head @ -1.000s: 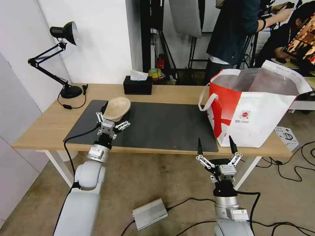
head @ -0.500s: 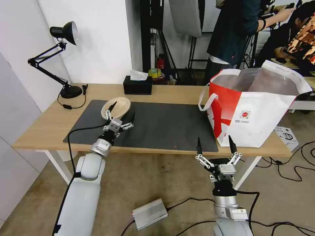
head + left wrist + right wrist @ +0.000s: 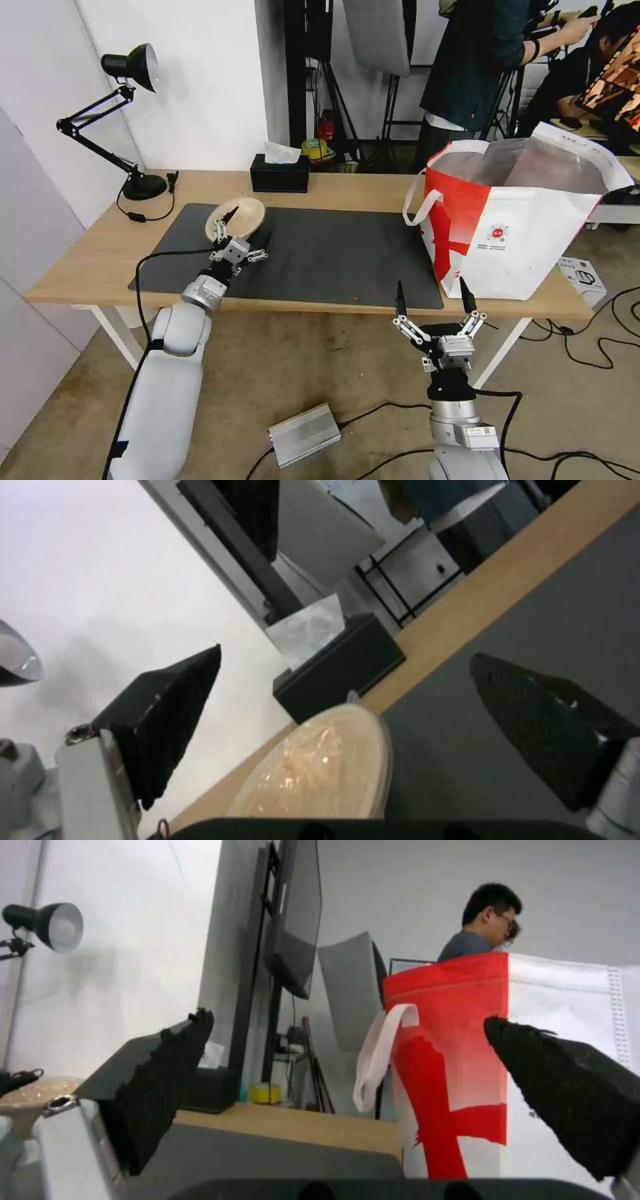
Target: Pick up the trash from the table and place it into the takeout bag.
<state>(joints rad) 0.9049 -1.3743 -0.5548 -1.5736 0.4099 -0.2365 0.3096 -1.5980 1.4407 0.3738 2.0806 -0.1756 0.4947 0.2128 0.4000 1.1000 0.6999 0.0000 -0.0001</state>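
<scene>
The left gripper (image 3: 245, 228) is over the dark mat (image 3: 320, 257) on the worktop (image 3: 93, 257). Its jaws are wide open. One finger (image 3: 228, 216) shows in front of the beige bowl (image 3: 241, 215), and the other finger is over the mat just beside the bowl. The jaws hold nothing. I cannot tell if the finger touches the bowl. In the left wrist view the bowl (image 3: 320, 772) sits between the two black fingers (image 3: 170, 715), near the back edge of the mat. A black tissue box (image 3: 340, 667) stands behind it on the wood.

The right gripper (image 3: 431, 299) is in front of the worktop's near edge, higher than the top. Its jaws are wide open too and hold nothing.

The bag (image 3: 533, 227) stands upright on the right end of the worktop, with its top open. It is well apart from the bowl. In the right wrist view the bag (image 3: 460, 1050) shows between the right fingers (image 3: 573, 1090), farther off.

A black lamp (image 3: 120, 113) stands at the left back corner.
</scene>
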